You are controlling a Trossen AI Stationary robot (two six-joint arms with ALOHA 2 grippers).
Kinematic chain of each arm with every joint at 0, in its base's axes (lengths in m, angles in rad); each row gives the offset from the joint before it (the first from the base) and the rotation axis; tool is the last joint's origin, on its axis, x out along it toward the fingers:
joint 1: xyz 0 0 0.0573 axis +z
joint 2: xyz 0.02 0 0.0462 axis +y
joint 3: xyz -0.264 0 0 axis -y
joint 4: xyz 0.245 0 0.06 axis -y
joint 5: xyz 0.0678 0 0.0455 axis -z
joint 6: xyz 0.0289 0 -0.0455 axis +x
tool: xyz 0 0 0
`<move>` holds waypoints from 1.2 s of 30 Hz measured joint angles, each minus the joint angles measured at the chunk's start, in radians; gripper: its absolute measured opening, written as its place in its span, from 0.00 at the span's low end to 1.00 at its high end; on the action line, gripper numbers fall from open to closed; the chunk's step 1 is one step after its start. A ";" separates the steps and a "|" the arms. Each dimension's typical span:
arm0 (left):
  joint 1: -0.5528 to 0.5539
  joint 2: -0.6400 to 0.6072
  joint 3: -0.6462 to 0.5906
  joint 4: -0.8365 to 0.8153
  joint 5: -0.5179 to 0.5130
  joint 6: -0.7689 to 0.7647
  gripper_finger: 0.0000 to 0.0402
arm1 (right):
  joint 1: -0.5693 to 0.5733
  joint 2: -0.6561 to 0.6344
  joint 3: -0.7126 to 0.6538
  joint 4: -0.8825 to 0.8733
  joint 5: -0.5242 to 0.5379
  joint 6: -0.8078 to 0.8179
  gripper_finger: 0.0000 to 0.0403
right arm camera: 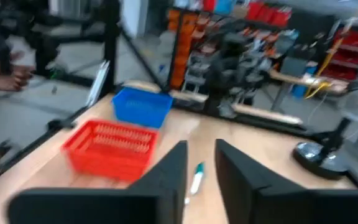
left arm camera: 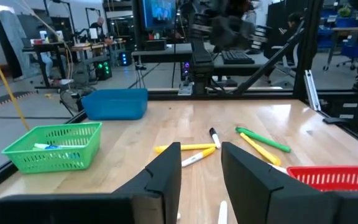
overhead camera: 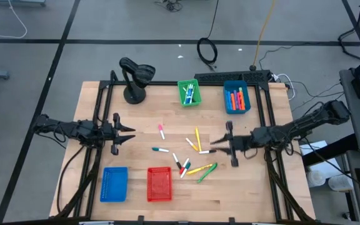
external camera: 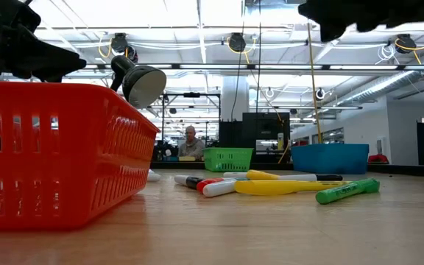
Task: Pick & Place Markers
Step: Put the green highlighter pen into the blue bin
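Right gripper (right arm camera: pixel 201 152): jaws parted a little, nothing between them. Hangs above the table at 3 o'clock of the loose markers (overhead camera: pixel 189 156) (dial laid on the high view, 12 = far edge). Fingers point toward 9.

Step in hand, as judged: approach for the next pick.
- Target: white-bodied marker w/ coloured cap (right arm camera: pixel 196 177), lying just ahead of the fingertips.
- Widen jaws before descent; present gap looks tight for a clean straddle.
- Turn wrist so the jaws cross the barrel, not run along it.
- Grip mid-barrel; avoid the neighbouring yellow marker (overhead camera: pixel 197 135).
- Lift straight up before travel, to keep the pile undisturbed.

Pose: right arm enters from 3, stretched high and near level, wrist in line w/ forearm.

Left gripper (left arm camera: pixel 201 152): waits at 9 of the pile, jaws apart, empty.

Already sorted: markers in green basket (overhead camera: pixel 189 92) at 12, and in the blue basket (overhead camera: pixel 237 99) at 1.
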 joint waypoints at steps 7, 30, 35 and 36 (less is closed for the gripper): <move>0.000 0.001 0.000 0.000 0.000 -0.003 0.30 | 0.189 0.229 0.216 -0.317 0.120 -0.007 0.50; 0.000 0.001 0.000 0.000 0.000 -0.003 0.30 | 0.156 0.606 0.373 -0.732 -0.140 0.140 0.44; 0.000 0.001 0.000 0.000 0.000 -0.003 0.30 | 0.130 0.606 0.368 -0.747 -0.142 0.110 0.43; 0.000 0.001 0.000 0.000 0.000 -0.003 0.30 | 0.126 0.606 0.359 -0.739 -0.144 0.108 0.43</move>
